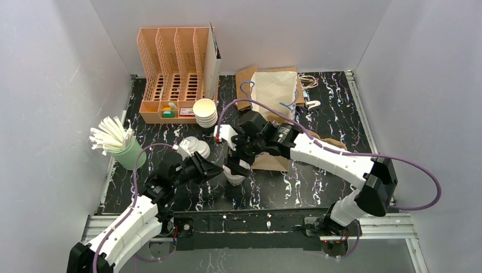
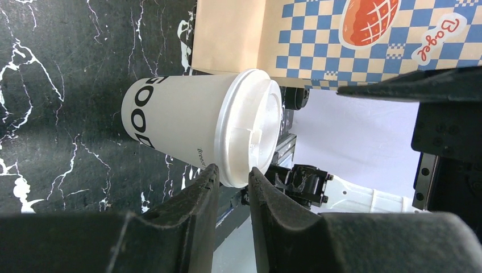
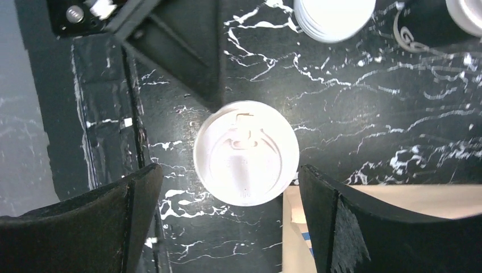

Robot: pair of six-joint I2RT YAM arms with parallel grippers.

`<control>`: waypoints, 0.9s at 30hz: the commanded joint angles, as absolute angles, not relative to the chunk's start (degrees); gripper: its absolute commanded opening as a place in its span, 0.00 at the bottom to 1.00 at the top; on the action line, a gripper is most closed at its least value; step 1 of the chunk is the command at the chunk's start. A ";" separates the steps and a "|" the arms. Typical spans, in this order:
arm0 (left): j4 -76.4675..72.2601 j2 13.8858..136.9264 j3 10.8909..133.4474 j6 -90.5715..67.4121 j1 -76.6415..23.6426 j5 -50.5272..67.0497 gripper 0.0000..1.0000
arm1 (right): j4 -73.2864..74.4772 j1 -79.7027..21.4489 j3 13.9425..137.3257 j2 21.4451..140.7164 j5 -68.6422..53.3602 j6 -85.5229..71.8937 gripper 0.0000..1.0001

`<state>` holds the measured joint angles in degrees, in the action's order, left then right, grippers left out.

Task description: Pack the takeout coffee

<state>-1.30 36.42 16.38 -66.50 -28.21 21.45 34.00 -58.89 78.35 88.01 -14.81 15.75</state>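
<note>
A white paper coffee cup with a round white lid stands upright on the black marbled table. My left gripper reaches in from the left. Its narrow jaws are still part open at the near rim of the lid, one finger over the rim and one under it. In the left wrist view the cup appears sideways, with black lettering on its wall. My right gripper hovers straight above the cup, wide open, with one finger on each side of the lid and clear of it.
A printed bagel bag lies just right of the cup, under the right arm. A stack of white lids, a green cup of straws, an orange organizer and brown paper bags stand farther back. More cups lie at the left.
</note>
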 commanded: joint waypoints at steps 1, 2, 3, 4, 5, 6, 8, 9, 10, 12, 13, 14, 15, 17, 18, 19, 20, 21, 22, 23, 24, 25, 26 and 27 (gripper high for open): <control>-2.87 36.98 15.92 -66.88 -28.30 22.93 0.24 | 29.69 -58.80 75.96 83.18 -22.36 27.26 0.98; -3.11 37.12 15.91 -66.95 -28.30 23.03 0.24 | 30.58 -58.80 76.05 83.07 -22.54 28.01 0.98; -3.28 37.31 15.84 -67.06 -28.30 23.07 0.24 | 31.64 -58.78 76.57 83.17 -22.33 28.78 0.97; -3.47 37.41 15.82 -67.06 -28.30 23.20 0.24 | 32.77 -58.77 77.15 83.58 -21.54 29.27 0.97; -3.55 37.48 15.82 -67.06 -28.30 23.28 0.24 | 34.30 -58.78 77.80 84.12 -20.94 29.71 0.96; -3.60 37.56 15.75 -67.08 -28.30 23.21 0.24 | 35.79 -58.74 78.71 84.97 -20.84 29.98 0.96; -3.73 37.70 15.58 -67.09 -28.30 23.36 0.24 | 37.57 -58.77 79.61 86.32 -20.66 29.42 0.95; -3.77 37.70 15.49 -67.06 -28.30 23.49 0.24 | 38.14 -58.80 79.66 86.74 -20.70 29.03 0.95; -3.82 37.75 15.39 -67.07 -28.30 23.46 0.24 | 38.18 -58.80 79.40 86.89 -20.80 28.56 0.98; -3.87 37.73 15.21 -67.08 -28.30 23.47 0.23 | 37.78 -58.84 78.56 86.92 -20.46 27.51 0.98; -3.89 37.75 15.11 -67.06 -28.30 23.49 0.23 | 37.33 -58.80 77.97 86.88 -20.11 26.97 0.98; -3.95 37.78 15.05 -67.06 -28.30 23.47 0.23 | 36.89 -58.80 77.45 86.96 -19.74 26.64 0.98; -3.91 37.71 14.97 -67.10 -28.30 23.47 0.23 | 36.38 -58.81 77.06 87.01 -19.33 26.38 0.98; -3.95 37.68 14.92 -66.99 -28.30 23.55 0.23 | 35.58 -58.81 76.38 87.18 -18.73 26.16 0.98; -3.95 37.66 14.86 -67.00 -28.30 23.55 0.23 | 35.14 -58.80 76.11 87.15 -18.29 26.00 0.98; -3.95 37.67 14.85 -66.93 -28.30 23.60 0.22 | 34.66 -58.84 75.77 87.24 -18.05 25.94 0.98; -3.96 37.65 14.79 -66.89 -28.32 23.58 0.20 | 34.45 -58.80 75.57 87.27 -17.94 25.93 0.98; -3.98 37.61 14.77 -66.89 -28.30 23.59 0.19 | 34.19 -58.82 75.39 87.37 -17.60 25.93 0.98; -3.96 37.56 14.64 -66.88 -28.30 23.52 0.17 | 33.87 -58.80 75.18 87.47 -17.22 25.93 0.98; -3.96 37.49 14.60 -66.88 -28.30 23.55 0.16 | 33.89 -58.84 75.07 87.63 -16.96 25.97 0.98; -3.96 37.45 14.52 -66.85 -28.30 23.62 0.16 | 33.96 -58.85 74.98 87.89 -16.67 25.97 0.98; -3.96 37.37 14.50 -66.80 -28.30 23.72 0.16 | 34.01 -58.87 74.91 88.09 -16.37 26.01 0.98; -3.98 37.35 14.50 -66.84 -28.34 23.81 0.16 | 33.90 -58.86 74.84 88.21 -16.20 26.01 0.98; -3.96 37.31 14.43 -66.80 -28.31 23.82 0.16 | 33.63 -58.84 74.69 88.32 -16.12 26.06 0.98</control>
